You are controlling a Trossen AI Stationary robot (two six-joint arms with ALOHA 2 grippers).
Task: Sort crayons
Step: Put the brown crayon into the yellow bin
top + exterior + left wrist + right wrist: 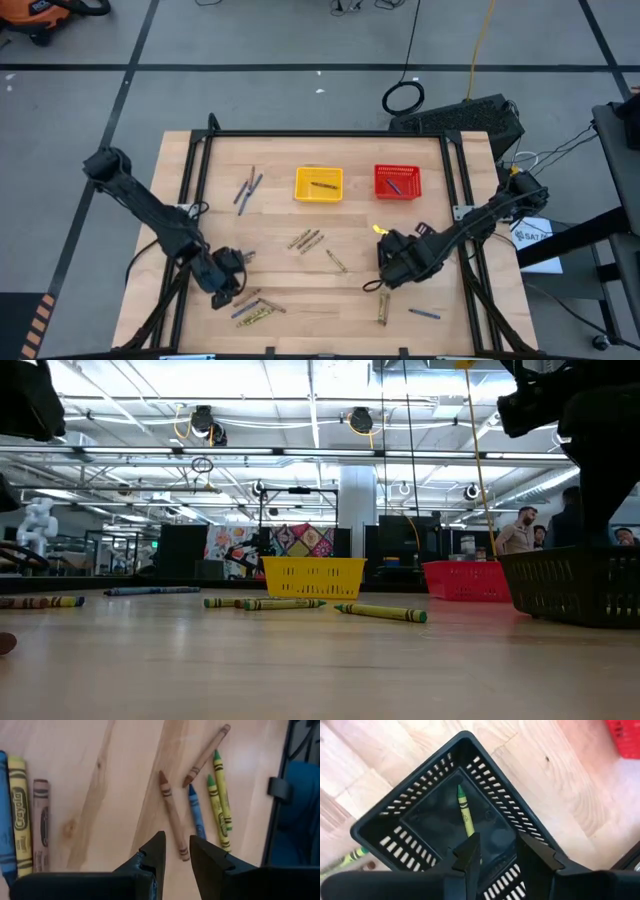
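Pale wood tabletop point(330, 290) w/ black frame, centre of high view, on grey floor w/ dark tape lines. Low view: workshop room behind, ceiling lights, people at right.

3 baskets: yellow basket point(319, 184) and red basket point(398, 182) upper centre, 1 crayon visible in each; black basket point(445, 810) only clear in right wrist view and at low view's right edge, 1 green crayon point(465, 812) inside.

Loose crayons point(310, 240) scattered across the tabletop: three upper left, a few centre, cluster lower left, 2 lower right. Left wrist view shows 5 near the fingers, 3 more at frame left.

Left hand point(176, 857) lower left in high view, fingers slightly apart, empty, over a brown crayon point(172, 815). Right hand point(497, 852) right of centre, fingers apart, empty, above the black basket.
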